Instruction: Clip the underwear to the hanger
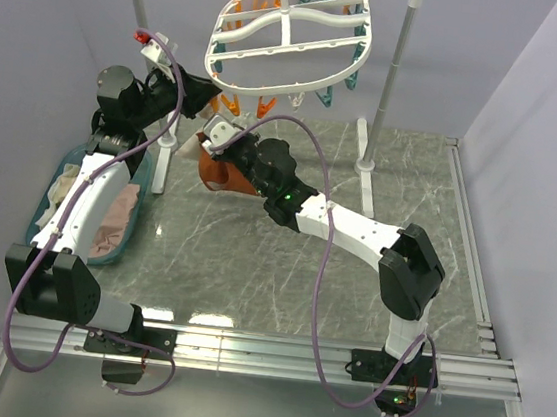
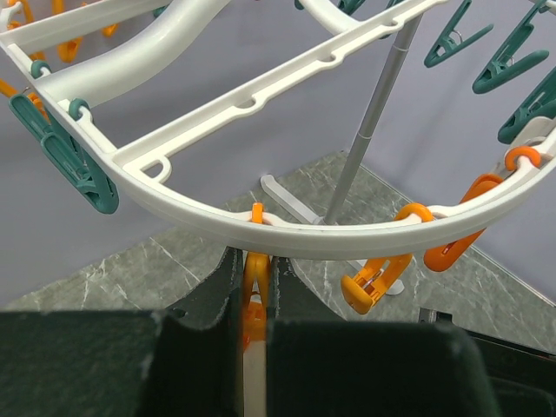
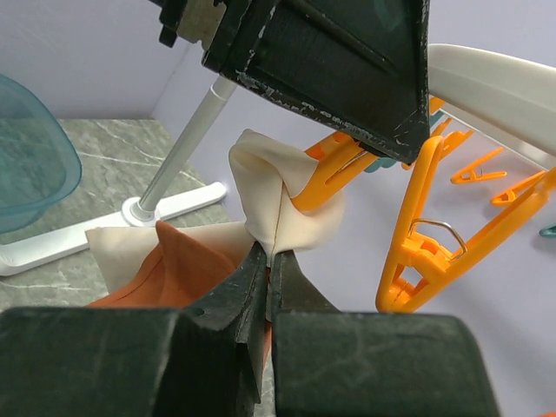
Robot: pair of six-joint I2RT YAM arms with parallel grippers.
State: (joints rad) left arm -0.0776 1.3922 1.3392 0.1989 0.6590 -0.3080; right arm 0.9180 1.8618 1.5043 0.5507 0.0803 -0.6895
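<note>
The white oval hanger [image 1: 287, 43] hangs from the rack at the back, with orange and teal clothespins around its rim [image 2: 304, 234]. My left gripper [image 2: 254, 300] is shut on an orange clothespin [image 2: 254, 278] that dangles from the near rim [image 1: 196, 93]. Just below it, my right gripper [image 3: 269, 269] is shut on the beige waistband [image 3: 269, 191] of the rust-orange underwear [image 1: 224, 174]. It holds the fold up against the squeezed clothespin's tips [image 3: 334, 182]. The rest of the underwear [image 3: 174, 269] droops below the jaws.
A teal basin [image 1: 97, 208] with pale clothes stands at the left, under the left arm. The white pole rack [image 1: 386, 100] has feet on the marble table [image 3: 130, 217]. Another orange clothespin [image 3: 417, 252] hangs just right of the waistband.
</note>
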